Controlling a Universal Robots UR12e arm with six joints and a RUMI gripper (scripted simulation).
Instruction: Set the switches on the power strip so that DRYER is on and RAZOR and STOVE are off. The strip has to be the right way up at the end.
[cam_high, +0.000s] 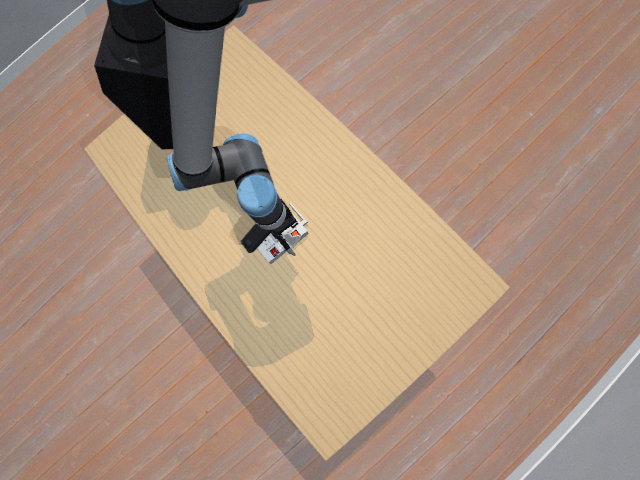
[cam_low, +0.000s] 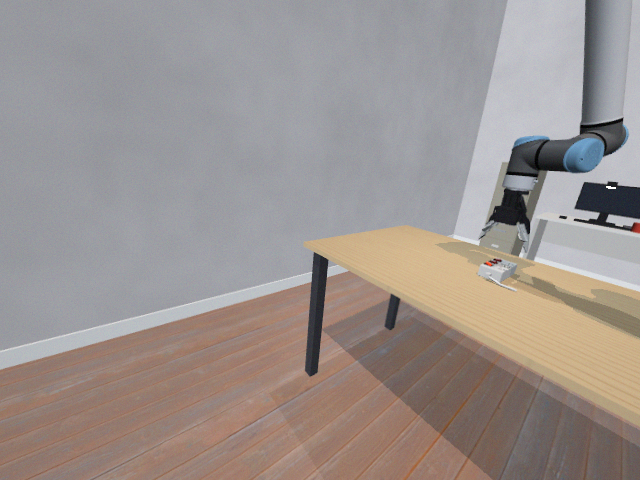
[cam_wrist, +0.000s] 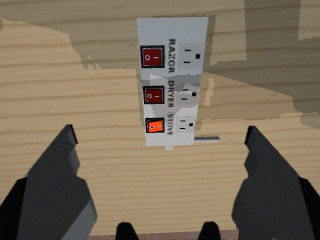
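While the power strip (cam_wrist: 172, 80) is lying face up on the wooden table (cam_high: 392, 268), just below the wrist, we are hovering over it with the gripper (cam_wrist: 165, 172) spread wide and holding nothing. In the wrist view the STOVE switch (cam_wrist: 154, 125) is glowing bright orange, which we are reading as on, while the DRYER switch (cam_wrist: 153, 94) and the RAZOR switch (cam_wrist: 152, 57) are showing dark red, apparently off. So we are judging two rockers need flipping: STOVE and DRYER. We are advising closing the jaws first, so one narrow tip presses a single rocker without brushing its neighbour, since the switches are sitting close together. We are also recommending a straight downward push, because the light strip may slide or tip. Its short cord (cam_wrist: 206, 139) is sticking out beside the STOVE end.
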